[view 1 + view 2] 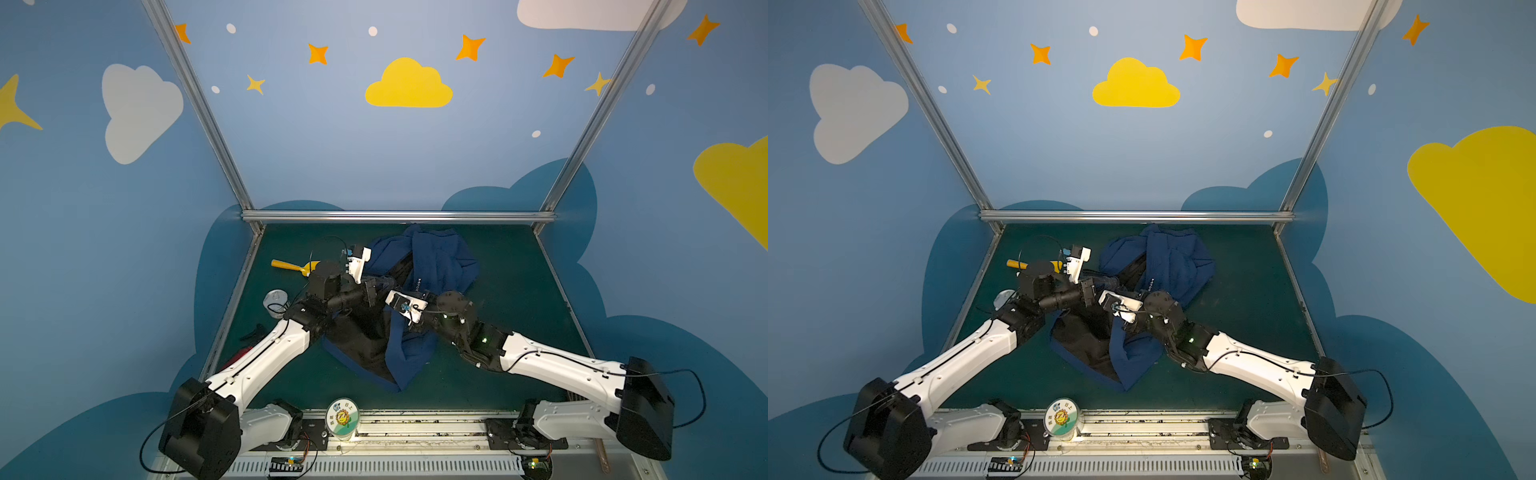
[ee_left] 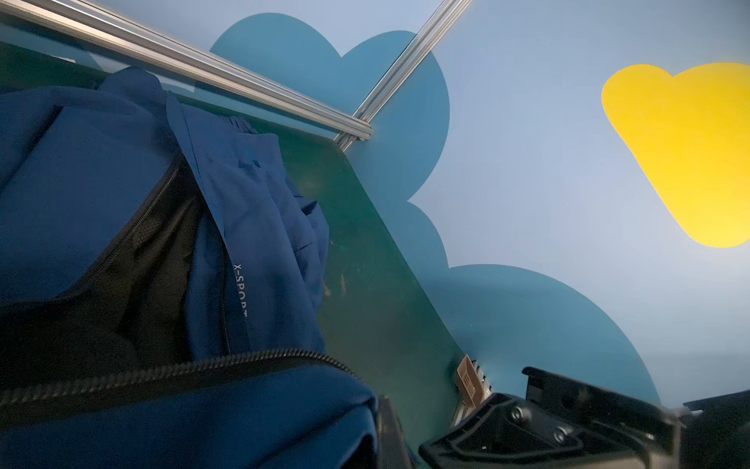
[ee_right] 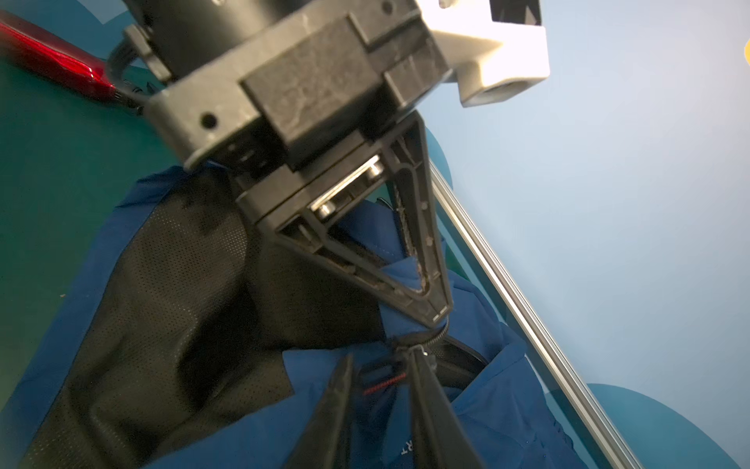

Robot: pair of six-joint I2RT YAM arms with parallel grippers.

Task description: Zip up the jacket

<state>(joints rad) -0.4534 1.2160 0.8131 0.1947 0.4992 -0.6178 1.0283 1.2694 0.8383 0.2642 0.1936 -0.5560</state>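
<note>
Your jacket (image 1: 440,257) lies open in the middle of the green table (image 1: 519,332), black lining up.
Your left gripper (image 3: 432,306) is pinched tight on blue fabric beside the zipper teeth. Your right gripper (image 3: 381,361) stands narrowly parted around the red-and-black zipper pull (image 3: 383,379).

Light: soft, even, from above; green tabletop (image 1: 519,282) dim, walls brighter.
Shadows: faint under both arms.
Glare: streak on red object (image 3: 52,69).
Blur: right gripper's fingers (image 3: 337,406) smeared, unfocused.
Distortion: frame posts (image 1: 198,104) splay outward.
</note>
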